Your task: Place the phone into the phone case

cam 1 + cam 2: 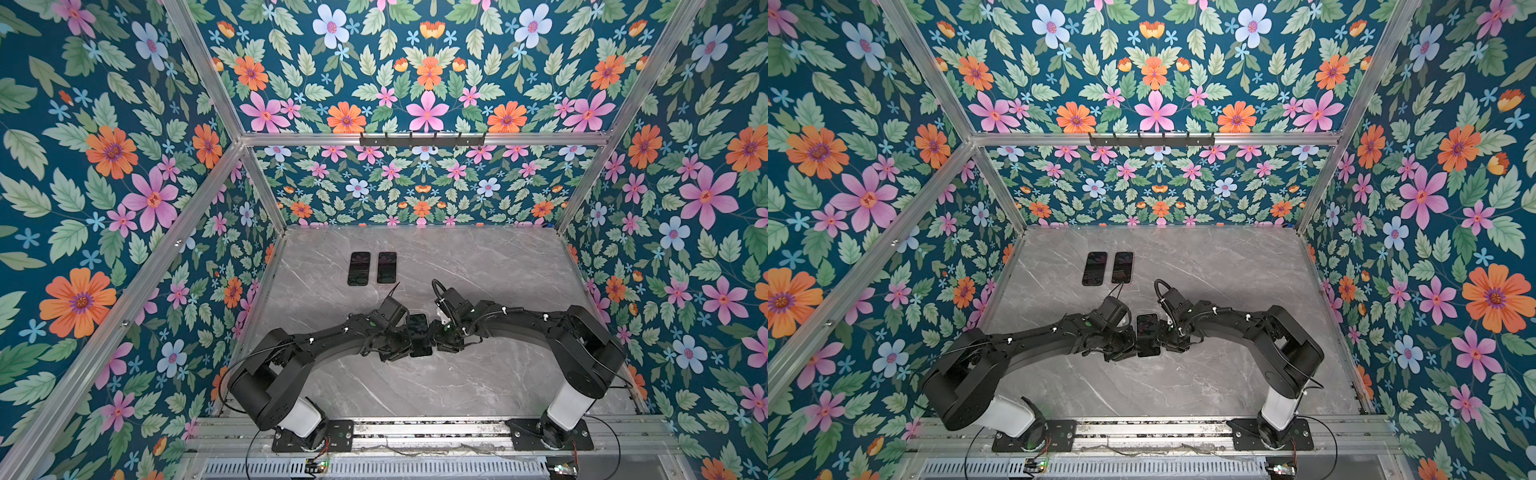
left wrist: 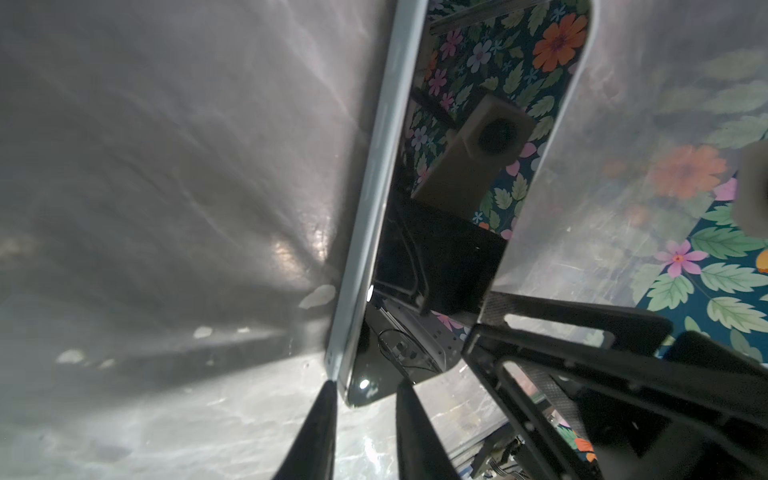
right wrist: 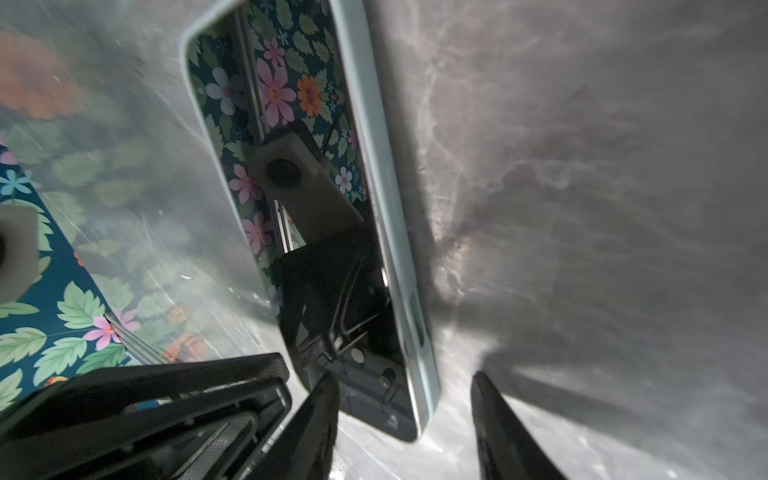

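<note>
The phone (image 1: 418, 328), dark and glossy, lies screen up squarely between the left gripper (image 2: 365, 388) and right gripper (image 3: 403, 378); a pale blue case (image 3: 395, 249) shows along both long sides.

A phone (image 1: 419, 332) is lying flat on the table (image 1: 478, 374), at the middle and toward the front. My left gripper (image 1: 400, 344) is sitting at its left side and my right gripper (image 1: 437, 338) at its right, each straddling a long edge. Behind, left of centre and well apart from these, a second phone (image 1: 359, 268) is lying just left of a third phone (image 1: 387, 267).
</note>
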`<state>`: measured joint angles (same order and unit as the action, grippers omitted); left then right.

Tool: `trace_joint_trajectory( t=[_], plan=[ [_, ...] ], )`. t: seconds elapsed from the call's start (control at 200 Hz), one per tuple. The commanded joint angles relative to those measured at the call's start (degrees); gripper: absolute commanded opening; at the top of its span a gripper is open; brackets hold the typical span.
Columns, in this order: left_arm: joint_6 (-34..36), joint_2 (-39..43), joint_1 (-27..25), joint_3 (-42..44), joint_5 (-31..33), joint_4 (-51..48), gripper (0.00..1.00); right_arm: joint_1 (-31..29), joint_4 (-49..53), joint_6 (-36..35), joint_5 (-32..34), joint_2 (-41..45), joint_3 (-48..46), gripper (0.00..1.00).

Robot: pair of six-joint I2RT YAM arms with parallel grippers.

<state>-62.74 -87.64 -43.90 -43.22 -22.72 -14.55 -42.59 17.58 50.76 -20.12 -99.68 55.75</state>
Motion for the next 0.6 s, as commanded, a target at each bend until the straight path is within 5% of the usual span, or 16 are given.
trace_joint_trajectory(
  t=[0.0,0.595],
  plan=[
    [1.34,-0.92,-0.06,-0.39,-0.53,1.18,0.20,0.01,-1.30,-0.12,-1.19,-0.72,0.40,0.50],
    [2.61,-3.34,-0.05,0.81,-0.49,1.39,0.10,-1.17,-4.71,1.36,-4.31,-3.40,-0.88,0.36]
  ],
)
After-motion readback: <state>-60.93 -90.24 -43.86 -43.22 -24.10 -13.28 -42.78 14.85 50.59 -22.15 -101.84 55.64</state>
